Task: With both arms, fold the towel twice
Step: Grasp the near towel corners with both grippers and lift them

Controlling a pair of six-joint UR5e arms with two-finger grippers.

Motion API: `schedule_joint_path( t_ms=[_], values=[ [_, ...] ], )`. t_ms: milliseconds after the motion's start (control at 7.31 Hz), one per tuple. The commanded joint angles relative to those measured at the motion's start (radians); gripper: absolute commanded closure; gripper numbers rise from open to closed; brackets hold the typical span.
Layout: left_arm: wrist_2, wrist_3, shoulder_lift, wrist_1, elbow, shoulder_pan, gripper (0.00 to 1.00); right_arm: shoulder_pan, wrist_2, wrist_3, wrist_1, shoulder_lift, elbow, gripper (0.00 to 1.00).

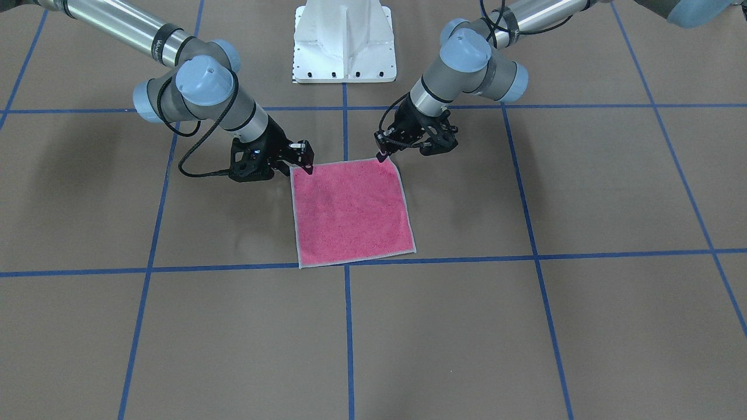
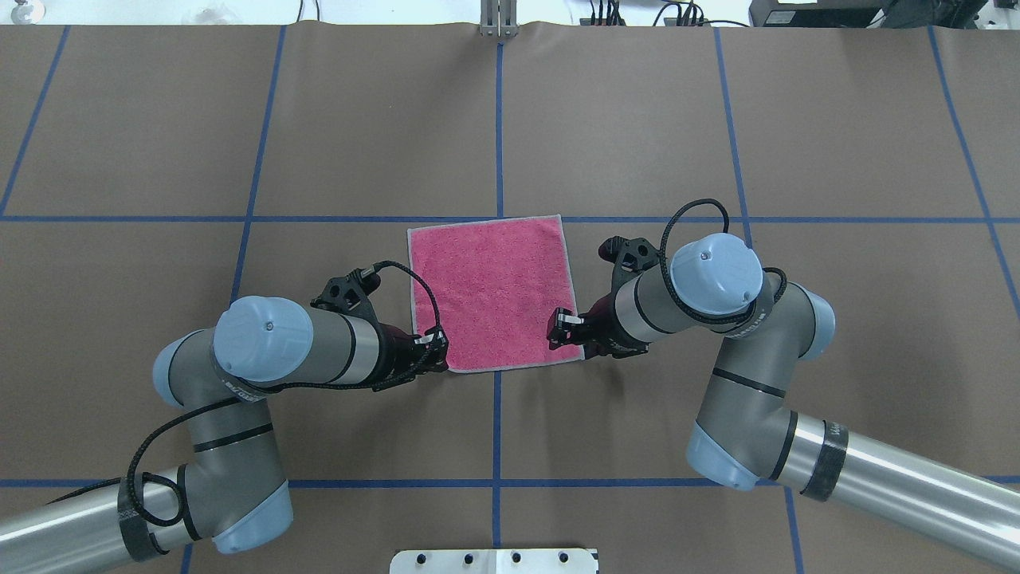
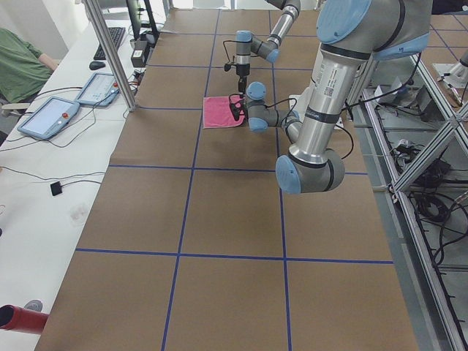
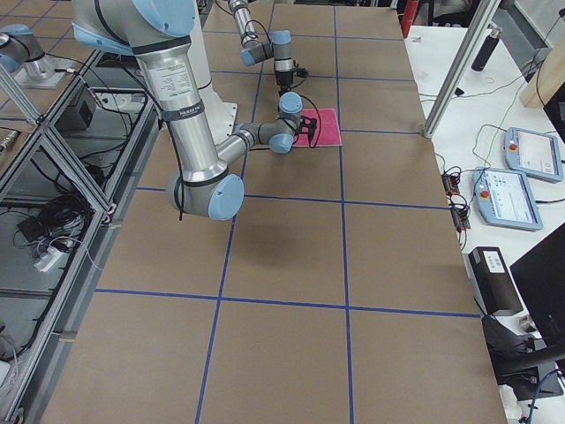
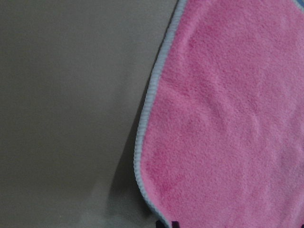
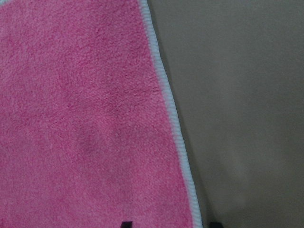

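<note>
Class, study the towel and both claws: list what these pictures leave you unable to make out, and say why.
Towel underside: hidden in every view by its pink top face.
Right claw touching cloth or not: right wrist view shows only two tips at its edge.
Side views: both claws too small.

The towel lay on the table, the left gripper and right gripper at its near corners.
</note>
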Motion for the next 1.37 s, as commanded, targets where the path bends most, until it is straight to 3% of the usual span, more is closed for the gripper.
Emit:
schedule_joint_path(
  t_ms=[0, 1232],
  values=[
    [0.001, 0.0, 0.0, 0.0, 0.0, 0.0, 1.0, -0.002, 0.001, 0.005, 0.002, 0.001, 0.0, 1.0],
    [0.0, 0.0, -0.003, 0.002, -0.015, -0.004, 1.0, 0.007, 0.009, 0.008, 0.012, 0.007, 0.012, 1.0]
  ],
)
